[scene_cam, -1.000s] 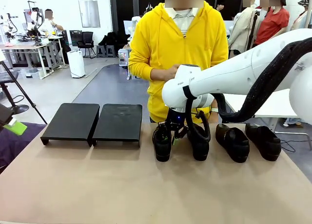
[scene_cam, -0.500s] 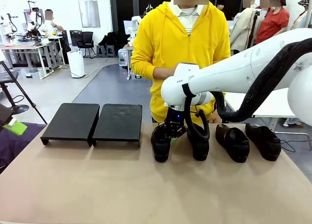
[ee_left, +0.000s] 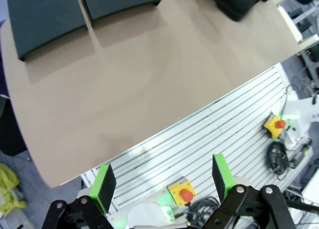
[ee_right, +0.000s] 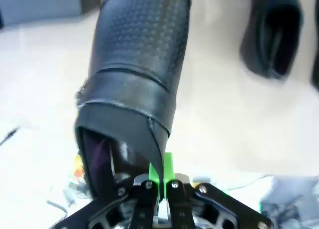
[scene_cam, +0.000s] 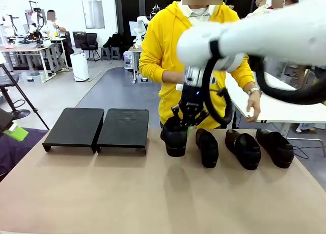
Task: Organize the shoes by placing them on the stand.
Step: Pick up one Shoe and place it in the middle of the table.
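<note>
Nearest me, the left end effector [ee_left: 163, 181] is hanging out past the near edge of the desk [scene_cam: 153, 193], over a slotted metal frame [ee_left: 209, 134]. Its green pads [ee_left: 105, 186] are standing wide apart with nothing between them, well short of the stand [scene_cam: 97, 127].

Farther in, just to the right of the stand, the right end effector [scene_cam: 187, 123] is gripping one shoe [scene_cam: 175, 138] by the back of its collar, the jaws pinching together on the leather. A second ago that shoe was sitting flat on the desk, at the end of the row nearest the stand, with the arm stooping low over it. Now the arm has swung up high and the shoe is hanging clear of the desk, its toe lower than its heel and a soft shadow lying under it. It is hanging no nearer the stand than before, still apart from it.

The other three shoes [scene_cam: 243, 149] are lying where they were, side by side on the desk, running away from the stand with their heels toward me. The stand itself is sitting in the same spot on the desk.

Behind the desk, the person in the yellow hoodie [scene_cam: 175, 50] is standing, and one hand [scene_cam: 253, 109] is now showing beyond the raised arm, on the side away from the stand.
</note>
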`<state>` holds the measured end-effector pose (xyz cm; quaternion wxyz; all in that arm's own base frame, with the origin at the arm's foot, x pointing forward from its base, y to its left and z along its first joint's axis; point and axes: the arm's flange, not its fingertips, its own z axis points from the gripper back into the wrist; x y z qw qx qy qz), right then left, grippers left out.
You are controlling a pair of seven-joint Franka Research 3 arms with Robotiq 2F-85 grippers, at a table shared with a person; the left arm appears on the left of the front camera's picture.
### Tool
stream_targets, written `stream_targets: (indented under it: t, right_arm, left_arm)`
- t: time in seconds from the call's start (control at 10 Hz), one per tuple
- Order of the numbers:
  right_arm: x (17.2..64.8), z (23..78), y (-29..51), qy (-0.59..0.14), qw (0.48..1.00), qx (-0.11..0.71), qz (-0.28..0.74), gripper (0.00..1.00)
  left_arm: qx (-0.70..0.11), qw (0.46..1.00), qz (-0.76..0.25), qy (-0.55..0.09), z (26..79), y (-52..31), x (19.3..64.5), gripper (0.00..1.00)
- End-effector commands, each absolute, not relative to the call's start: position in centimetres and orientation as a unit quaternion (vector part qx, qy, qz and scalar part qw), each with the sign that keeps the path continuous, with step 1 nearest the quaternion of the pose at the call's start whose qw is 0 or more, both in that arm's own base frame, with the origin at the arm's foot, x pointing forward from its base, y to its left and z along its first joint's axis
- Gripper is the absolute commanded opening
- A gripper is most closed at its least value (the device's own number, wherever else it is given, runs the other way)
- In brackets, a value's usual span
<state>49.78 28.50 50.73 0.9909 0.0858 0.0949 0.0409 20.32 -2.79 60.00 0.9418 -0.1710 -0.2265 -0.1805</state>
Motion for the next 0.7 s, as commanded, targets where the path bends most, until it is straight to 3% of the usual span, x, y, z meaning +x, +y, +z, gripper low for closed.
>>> stream_targets:
  t: [0.0,0.3,0.5,0.6]
  right_arm:
    - [41.8,54.3,27.3,0.141,0.985,0.1,0.027,0.0]
    - [35.0,54.0,29.5,0.186,0.975,0.093,0.071,0.0]
    - [36.1,54.0,28.5,0.182,0.976,0.098,0.067,0.0]
    - [34.0,54.4,29.9,0.188,0.975,0.083,0.087,0.0]
  left_arm:
    - [-0.176,0.94,-0.182,-0.231,60.1,-2.8,20.4,1.0]
    - [-0.176,0.94,-0.182,-0.231,60.1,-2.8,20.4,1.0]
    - [-0.176,0.94,-0.182,-0.231,60.1,-2.8,20.4,1.0]
    - [-0.176,0.94,-0.182,-0.231,60.1,-2.8,20.4,1.0]
